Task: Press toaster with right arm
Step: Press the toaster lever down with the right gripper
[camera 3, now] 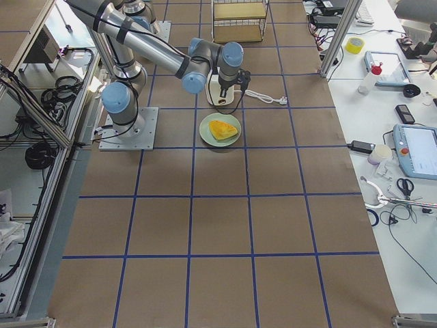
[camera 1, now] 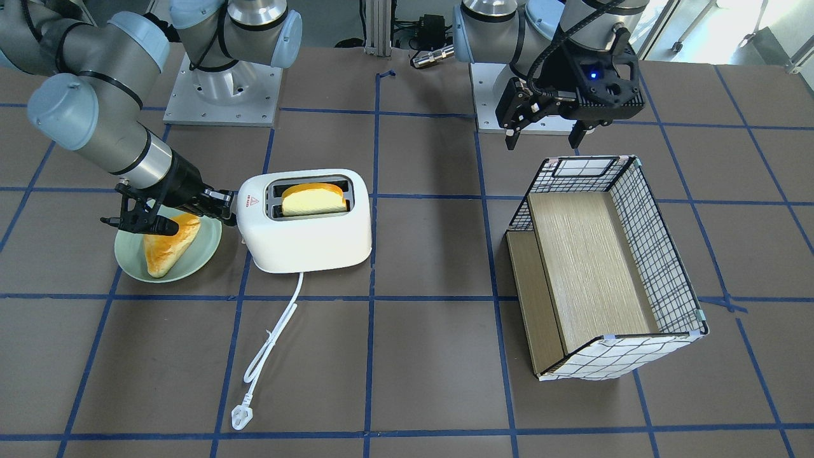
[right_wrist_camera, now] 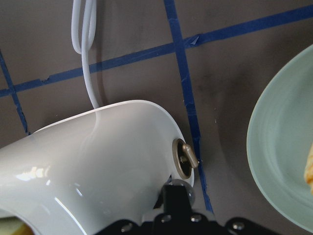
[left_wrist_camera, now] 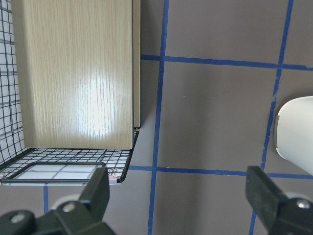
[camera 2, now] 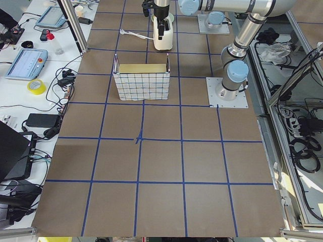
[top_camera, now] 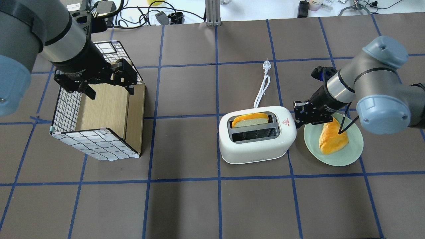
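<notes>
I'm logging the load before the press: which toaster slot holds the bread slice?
The toaster's far slot, on the cord side away from the robot, holds the bread slice; the slot nearer the robot is empty.

Right pincer (top_camera: 296, 116) low, fingers together, forearm aslant; left pincer (camera 1: 542, 141) high, fingers wide apart, tips downward.

Silver right arm (top_camera: 342, 84), pale-blue caps (top_camera: 382, 114)
</notes>
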